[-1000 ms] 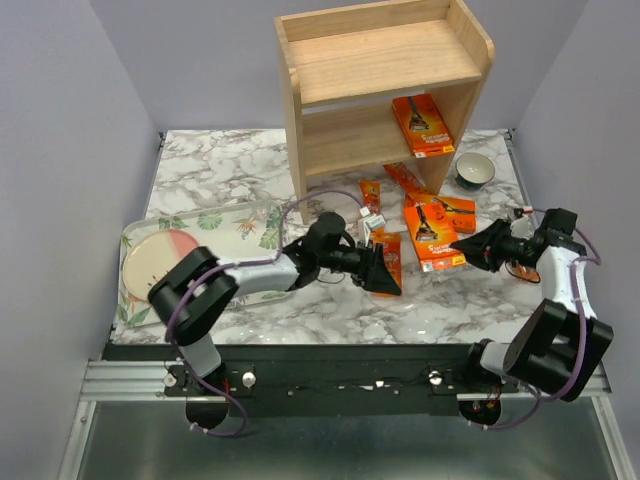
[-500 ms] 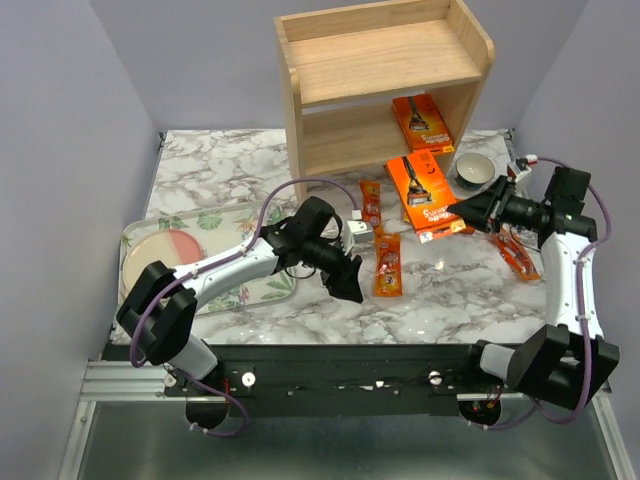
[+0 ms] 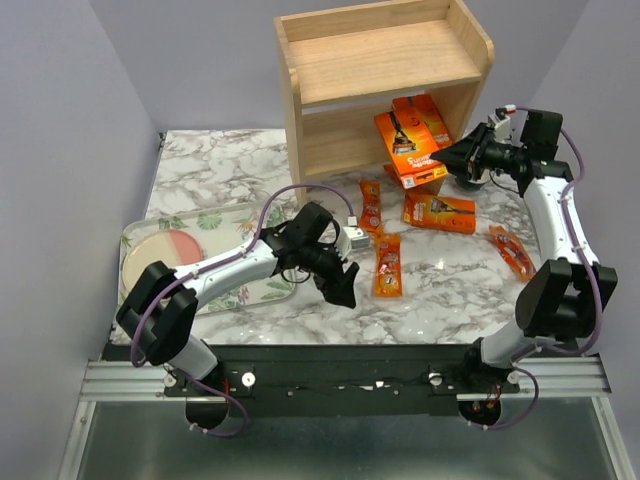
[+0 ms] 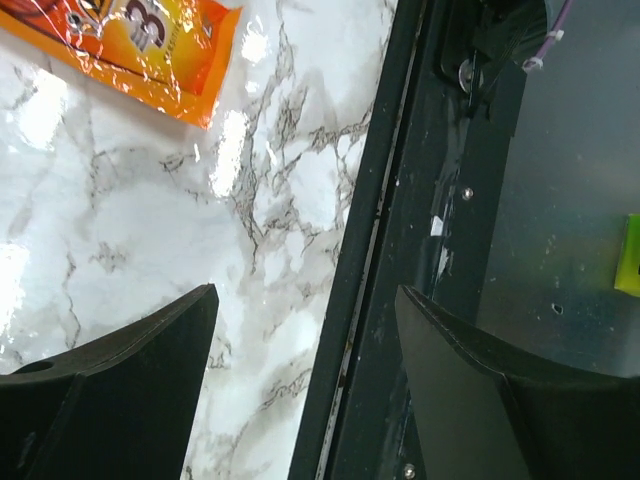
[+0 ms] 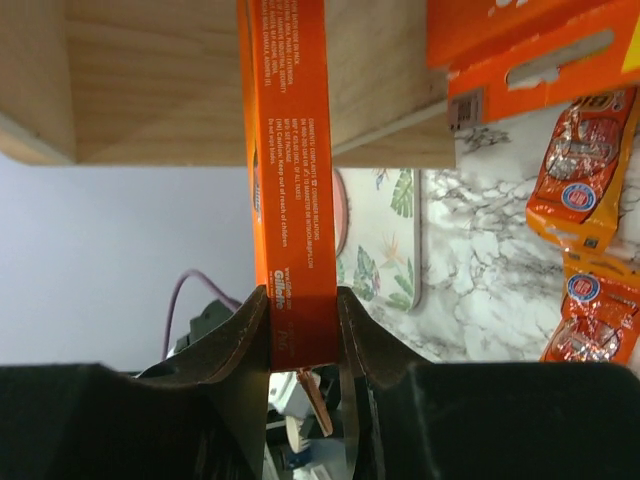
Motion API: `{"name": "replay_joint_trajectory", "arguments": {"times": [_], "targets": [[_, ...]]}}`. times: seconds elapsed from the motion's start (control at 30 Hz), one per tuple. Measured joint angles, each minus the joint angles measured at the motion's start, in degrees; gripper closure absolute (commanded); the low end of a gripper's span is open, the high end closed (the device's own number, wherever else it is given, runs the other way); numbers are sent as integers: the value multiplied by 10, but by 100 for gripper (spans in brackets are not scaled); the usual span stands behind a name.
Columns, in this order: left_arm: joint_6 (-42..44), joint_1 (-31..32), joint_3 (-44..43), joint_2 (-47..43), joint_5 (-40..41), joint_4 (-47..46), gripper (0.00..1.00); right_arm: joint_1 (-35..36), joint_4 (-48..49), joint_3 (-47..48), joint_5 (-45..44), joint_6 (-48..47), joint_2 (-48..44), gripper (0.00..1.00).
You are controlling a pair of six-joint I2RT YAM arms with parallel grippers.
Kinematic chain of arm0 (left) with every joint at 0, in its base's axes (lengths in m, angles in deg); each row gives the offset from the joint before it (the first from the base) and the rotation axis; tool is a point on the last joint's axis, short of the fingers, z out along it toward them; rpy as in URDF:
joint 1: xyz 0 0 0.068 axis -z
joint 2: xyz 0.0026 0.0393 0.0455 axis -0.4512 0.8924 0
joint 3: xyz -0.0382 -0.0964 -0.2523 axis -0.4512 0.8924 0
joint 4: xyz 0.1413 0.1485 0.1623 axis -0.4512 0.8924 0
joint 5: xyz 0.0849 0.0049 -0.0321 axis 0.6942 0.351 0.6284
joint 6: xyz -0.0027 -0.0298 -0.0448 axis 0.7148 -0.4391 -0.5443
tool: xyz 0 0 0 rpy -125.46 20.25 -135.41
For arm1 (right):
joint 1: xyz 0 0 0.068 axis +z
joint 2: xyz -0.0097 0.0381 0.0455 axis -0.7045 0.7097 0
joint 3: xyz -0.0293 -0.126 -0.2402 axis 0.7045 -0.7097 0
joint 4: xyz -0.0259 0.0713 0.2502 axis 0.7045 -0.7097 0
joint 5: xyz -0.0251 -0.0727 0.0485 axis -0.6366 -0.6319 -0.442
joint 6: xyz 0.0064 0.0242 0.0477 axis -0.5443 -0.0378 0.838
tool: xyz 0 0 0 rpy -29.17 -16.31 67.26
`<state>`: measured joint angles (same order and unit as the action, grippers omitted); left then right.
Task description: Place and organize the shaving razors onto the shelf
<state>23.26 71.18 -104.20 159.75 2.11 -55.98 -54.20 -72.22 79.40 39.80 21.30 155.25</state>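
- Leaf-print tray (image 3: pixel 215 222) sits at the left of the marble table (image 3: pixel 220 165), with a pink-and-cream plate (image 3: pixel 160 262) in it.
- Left gripper (image 4: pixel 305 300) is low over the near table edge, jaws spread wide and nothing between them.
- A small white camera is mounted on the left wrist.
- The upper blister pack (image 3: pixel 371 205) and lower blister pack (image 3: pixel 387 265), 2 narrow orange razors, lie flat on the marble, in front of the shelf.
- The wooden shelf (image 3: pixel 380 60) stands at the back, with 1 shelved razor card (image 3: pixel 428 108) at the right end of the lower tier.
- The held razor card (image 5: pixel 290 150) is tilted at the lower tier's open front; can't tell if it touches the board.
- A flat razor card (image 3: pixel 440 212) lies on the marble below it.
- Right gripper (image 5: pixel 303 325) is clamped on the held razor card's thin edge.
- A bowl (image 3: pixel 475 182) sits partly behind that gripper.
- The far blister pack (image 3: pixel 512 252) lies alone at the right.
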Motion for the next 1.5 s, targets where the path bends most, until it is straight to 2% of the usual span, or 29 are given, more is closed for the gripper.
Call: {"name": "replay_joint_trajectory", "arguments": {"times": [0.37, 0.53, 0.73, 0.83, 1.17, 1.5], "targets": [[8, 0, -3, 1, 10, 13, 19, 132, -61, 104, -122, 10, 42, 79], [11, 0, -12, 4, 11, 11, 19, 138, -77, 153, -163, 12, 86, 79], [10, 0, -12, 16, 11, 10, 19, 143, -82, 155, -195, 7, 123, 76], [10, 0, -16, 24, 11, 9, 19, 147, -81, 155, -201, 15, 126, 73], [1, 0, -31, 40, 11, -5, 19, 154, -76, 189, -240, 21, 170, 40], [-9, 0, -31, 41, 10, -19, 19, 157, -74, 171, -257, 16, 174, 31]]}}
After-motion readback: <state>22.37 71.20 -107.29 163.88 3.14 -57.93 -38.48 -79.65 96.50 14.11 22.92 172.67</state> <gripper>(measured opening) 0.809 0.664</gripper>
